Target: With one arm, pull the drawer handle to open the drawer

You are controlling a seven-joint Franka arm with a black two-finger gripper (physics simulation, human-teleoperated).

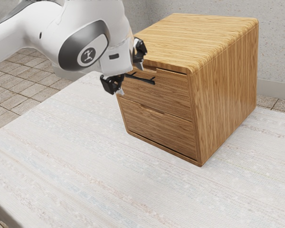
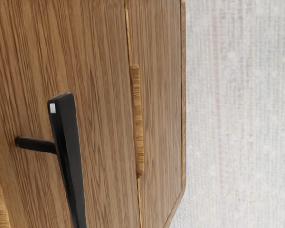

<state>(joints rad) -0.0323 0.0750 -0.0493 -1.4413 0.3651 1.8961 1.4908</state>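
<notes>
While the tool hovers at the black handle of the top drawer, its fingers stand spread, one above and one below the bar's end, pinching nothing. The cabinet stands on the pale desk, with a lower drawer beneath.

Desk: pale surface with a woven-looking texture. One item stands directly on it: a wood-grain cabinet, upright, toward the exterior view's right.
</notes>
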